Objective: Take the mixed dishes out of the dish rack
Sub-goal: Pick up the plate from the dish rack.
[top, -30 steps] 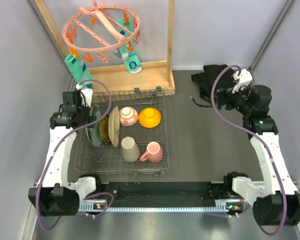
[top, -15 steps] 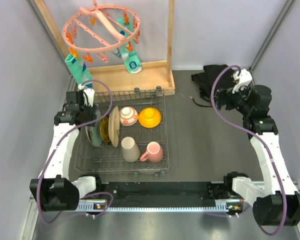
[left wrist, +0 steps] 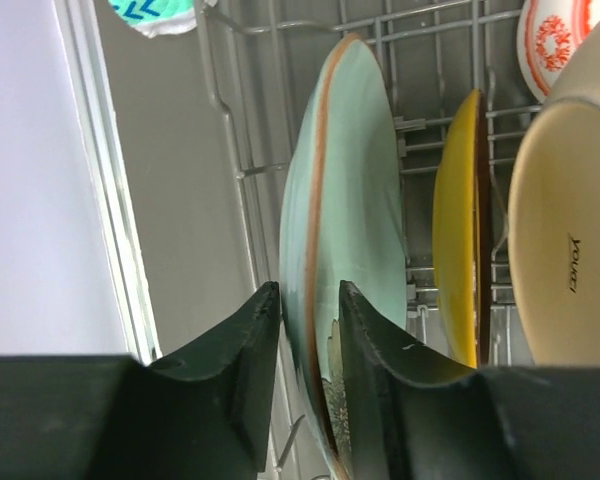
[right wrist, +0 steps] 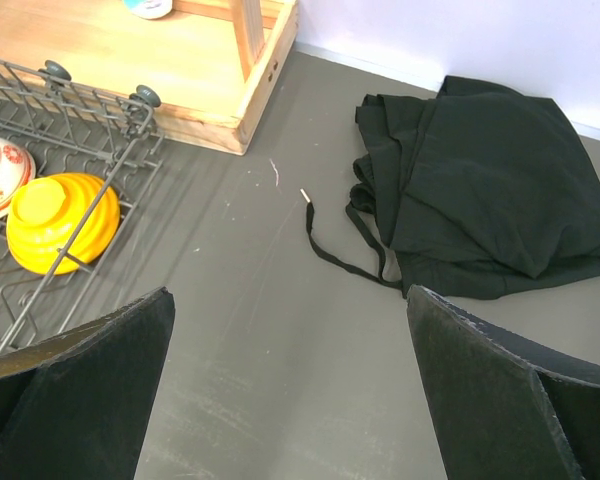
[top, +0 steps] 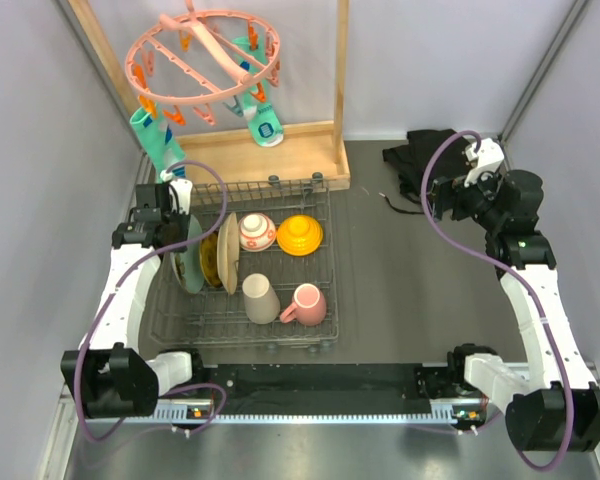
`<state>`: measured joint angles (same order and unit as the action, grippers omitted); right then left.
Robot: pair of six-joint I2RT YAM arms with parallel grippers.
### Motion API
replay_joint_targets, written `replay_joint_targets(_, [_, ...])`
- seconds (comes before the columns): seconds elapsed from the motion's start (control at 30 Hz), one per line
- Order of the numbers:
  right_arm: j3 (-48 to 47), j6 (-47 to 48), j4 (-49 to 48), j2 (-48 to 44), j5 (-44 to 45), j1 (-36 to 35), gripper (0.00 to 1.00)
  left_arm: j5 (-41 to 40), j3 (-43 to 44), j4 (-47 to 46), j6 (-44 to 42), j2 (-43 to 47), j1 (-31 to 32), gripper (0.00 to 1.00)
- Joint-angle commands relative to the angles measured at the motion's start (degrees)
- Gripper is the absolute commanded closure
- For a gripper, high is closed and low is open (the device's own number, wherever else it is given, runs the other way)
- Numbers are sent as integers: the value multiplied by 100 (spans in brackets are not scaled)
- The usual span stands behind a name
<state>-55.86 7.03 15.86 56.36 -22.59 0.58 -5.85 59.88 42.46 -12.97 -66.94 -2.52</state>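
Left claw (left wrist: 308,290) pinches pale green plate (left wrist: 355,180) (upright, by rim) | right claw (right wrist: 290,300) — spread

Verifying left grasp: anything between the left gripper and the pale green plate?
Nothing visible. Fingers of the left gripper straddle the rim of the pale green plate; the yellow plate stands beside, clear of both.

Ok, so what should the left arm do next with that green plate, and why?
Probably squeeze the left gripper firmly onto the pale green plate before lifting. Its fingers straddle the upright plate's rim, one on each face, but a firm pinch isn't evident. The yellow plate stands close beside it in the dish rack, so a loose grip risks a knock.
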Motion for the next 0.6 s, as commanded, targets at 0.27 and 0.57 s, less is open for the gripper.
replay_joint_targets(0.27, [5, 97, -162, -11, -70, -23, 1, 277, -90, -229, 14, 32, 6, 78])
replay_joint_targets(0.57, [4, 123, -136, 42, -97, -32, 1, 303, 112, -212, 40, 67, 15, 100])
